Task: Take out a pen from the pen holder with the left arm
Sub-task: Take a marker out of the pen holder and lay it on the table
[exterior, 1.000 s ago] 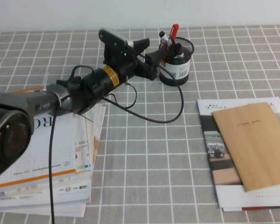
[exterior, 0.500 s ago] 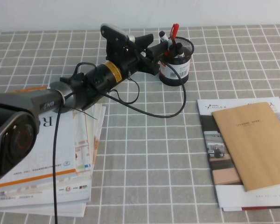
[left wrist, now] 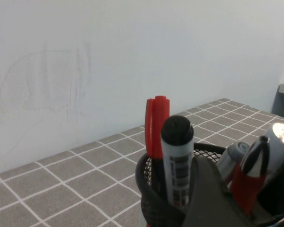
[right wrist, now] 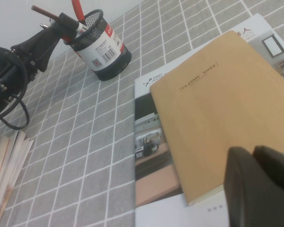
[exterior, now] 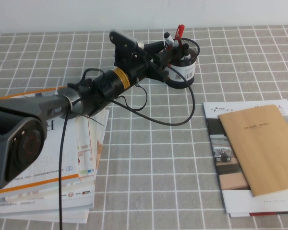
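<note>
A black mesh pen holder (exterior: 185, 73) with a white label stands at the far middle of the tiled table and holds several pens. My left gripper (exterior: 169, 48) reaches in over its rim from the left. In the left wrist view its dark fingers (left wrist: 210, 196) stand either side of a red-bodied pen with a black tip (left wrist: 248, 182), open with small gaps showing. A tall red pen (left wrist: 156, 124) and a grey marker with a black cap (left wrist: 176, 163) stand beside it. My right gripper (right wrist: 252, 153) is shut, off to the near right of the tan notebook (right wrist: 217, 104).
A stack of magazines (exterior: 48, 167) lies at the near left under the left arm. The tan notebook (exterior: 261, 148) rests on a brochure (exterior: 222, 160) at the right. A black cable (exterior: 175, 117) loops onto the table beside the holder. A white wall rises behind.
My left gripper has moved slightly right, from beside the holder to over its rim. Its fingers have narrowed around the pens. The right arm has not moved.
</note>
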Motion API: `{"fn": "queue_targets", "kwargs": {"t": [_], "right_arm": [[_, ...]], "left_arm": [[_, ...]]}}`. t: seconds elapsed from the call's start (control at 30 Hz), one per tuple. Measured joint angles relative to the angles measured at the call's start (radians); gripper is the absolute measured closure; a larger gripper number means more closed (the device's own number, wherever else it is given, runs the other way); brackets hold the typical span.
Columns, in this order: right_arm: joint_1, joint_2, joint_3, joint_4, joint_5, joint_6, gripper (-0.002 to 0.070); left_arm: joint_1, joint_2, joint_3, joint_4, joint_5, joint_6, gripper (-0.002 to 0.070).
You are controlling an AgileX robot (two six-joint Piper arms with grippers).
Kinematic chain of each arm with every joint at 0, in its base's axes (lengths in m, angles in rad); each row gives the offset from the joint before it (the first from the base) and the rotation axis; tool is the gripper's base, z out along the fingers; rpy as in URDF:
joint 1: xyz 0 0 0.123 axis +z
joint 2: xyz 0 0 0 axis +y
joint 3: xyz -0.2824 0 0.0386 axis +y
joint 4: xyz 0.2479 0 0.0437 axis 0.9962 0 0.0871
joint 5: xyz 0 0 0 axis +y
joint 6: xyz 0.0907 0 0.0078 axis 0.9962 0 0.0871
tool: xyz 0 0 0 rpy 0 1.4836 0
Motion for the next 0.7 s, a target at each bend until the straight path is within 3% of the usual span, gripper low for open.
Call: {"fn": "queue_targets", "kwargs": {"t": [0.7], "right_arm": [[0.0,0.0,0.0,0.0,0.0,-0.001,0.0689]], "left_arm": [[0.0,0.005,0.0,-0.049,-0.006,0.0,0.0445]]}}
